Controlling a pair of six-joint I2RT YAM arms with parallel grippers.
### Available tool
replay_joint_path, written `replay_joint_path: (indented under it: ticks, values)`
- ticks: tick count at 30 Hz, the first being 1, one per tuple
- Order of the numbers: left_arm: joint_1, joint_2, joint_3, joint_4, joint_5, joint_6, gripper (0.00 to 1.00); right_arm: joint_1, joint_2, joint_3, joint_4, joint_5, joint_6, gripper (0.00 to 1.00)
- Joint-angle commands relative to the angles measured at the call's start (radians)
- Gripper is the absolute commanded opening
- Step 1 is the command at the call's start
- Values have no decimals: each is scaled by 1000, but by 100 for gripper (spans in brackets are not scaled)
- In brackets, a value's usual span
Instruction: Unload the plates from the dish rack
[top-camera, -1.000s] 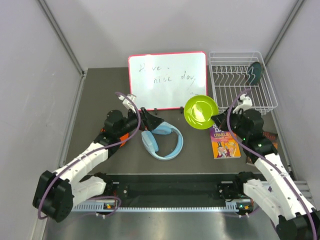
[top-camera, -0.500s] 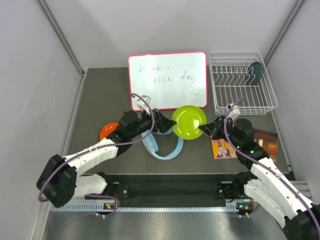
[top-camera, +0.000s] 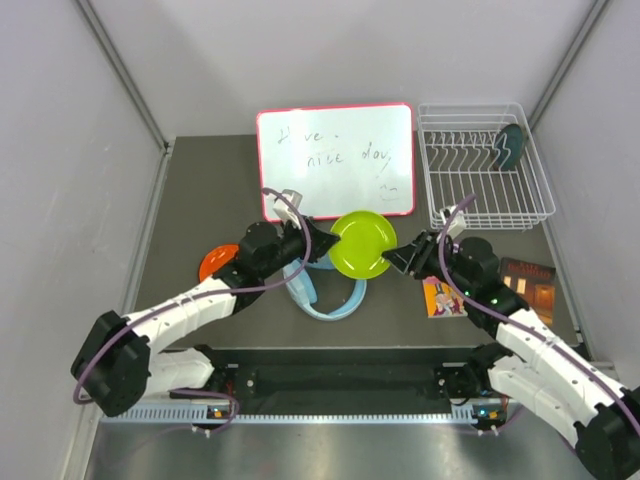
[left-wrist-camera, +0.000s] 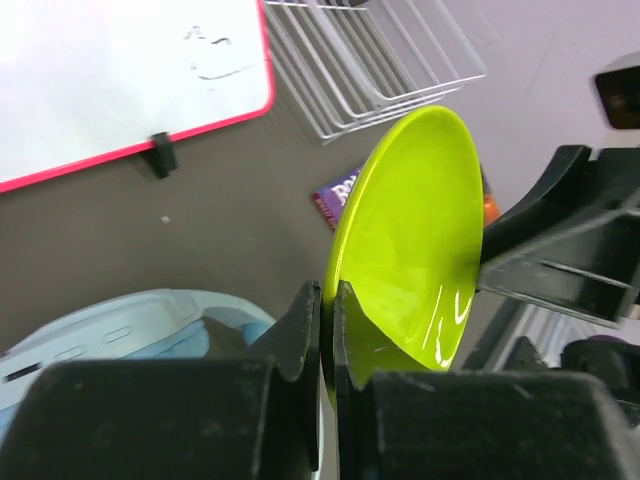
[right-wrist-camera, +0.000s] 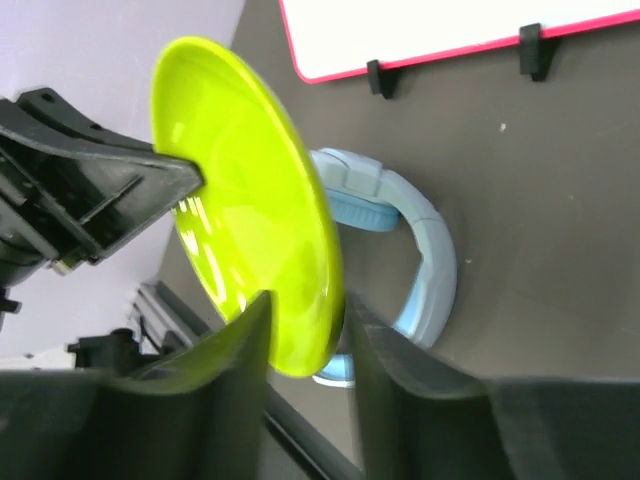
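**From above:** the yellow-green plate (top-camera: 362, 244) hangs in mid-air between both arms, just in front of the whiteboard (top-camera: 335, 160) and over the top of the blue headphones (top-camera: 325, 285). A second ago the right gripper (top-camera: 393, 258) carried it alone near the dish rack (top-camera: 490, 215), while the left arm was already raised, its gripper open. The plate has since travelled to the centre, and the left gripper (top-camera: 328, 243) has come to meet its opposite edge. One dark green plate (top-camera: 511, 146) stands among the rack's prongs.

**Left wrist:** the left gripper (left-wrist-camera: 326, 320) is pinched onto the plate's near rim, its fingers almost together with the rim between them. The right gripper (left-wrist-camera: 487, 250) meets the far rim.

**Right wrist:** the right gripper (right-wrist-camera: 305, 330) straddles the plate's (right-wrist-camera: 240, 180) lower rim and is opening to let go of it. The left gripper (right-wrist-camera: 195, 175) bites the upper edge.

This reads as a handover at its midpoint, with the plate bound for the left side. The green plate is left to unload.
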Motion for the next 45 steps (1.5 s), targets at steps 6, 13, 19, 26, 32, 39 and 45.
replay_joint_path:
  ticks: [6,13,19,26,32,39,45]
  values:
    - [8,-257,28,-275,-460,123,0,11,-62,100,-93,113,-87,68]
    - [81,-490,57,-635,-841,65,0,8,-92,177,-242,232,-186,73]
    - [144,-644,-52,-760,-1025,-1,0,8,-64,240,-282,242,-229,75]
    - [280,-670,-139,-786,-918,-47,0,4,-84,241,-300,255,-235,76]
    - [377,-638,-218,-708,-809,-53,0,1,-112,238,-337,281,-246,76]
    - [523,-557,-279,-633,-646,-51,0,-3,-118,228,-350,290,-257,77]
    - [548,-556,-298,-622,-611,-65,0,-6,-99,228,-348,296,-269,77]
